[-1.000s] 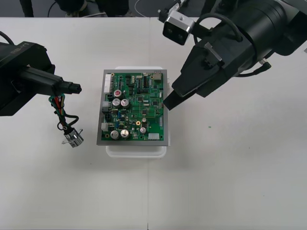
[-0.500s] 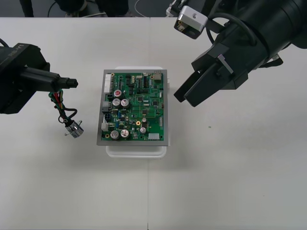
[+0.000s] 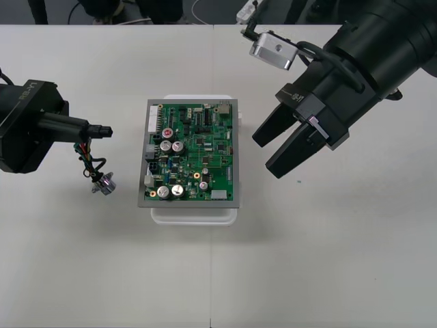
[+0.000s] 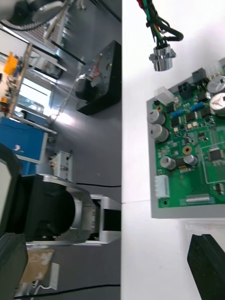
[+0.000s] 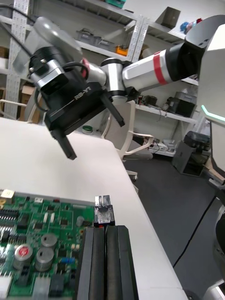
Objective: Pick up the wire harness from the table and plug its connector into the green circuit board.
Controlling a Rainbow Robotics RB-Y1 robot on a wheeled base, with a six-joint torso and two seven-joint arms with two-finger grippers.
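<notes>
The left claw (image 3: 91, 128) is clenched on the harness (image 3: 87, 156) by its black plug (image 3: 103, 130), the metal socket (image 3: 104, 184) dangling beneath it and the green board (image 3: 192, 156) just ahead, while the right claw (image 3: 267, 156) hangs released beyond the board.

You have a plain pale table (image 3: 341, 260) taking up most of the overhead view. A thin seam (image 3: 212, 287) runs across it from the far edge to the near edge, roughly down the middle. A tiny dark speck (image 3: 298, 181) sits on the right half. Beyond the far edge lies a strip of dark floor (image 3: 61, 10), with a pale cable (image 3: 196, 12) looping over it.
</notes>
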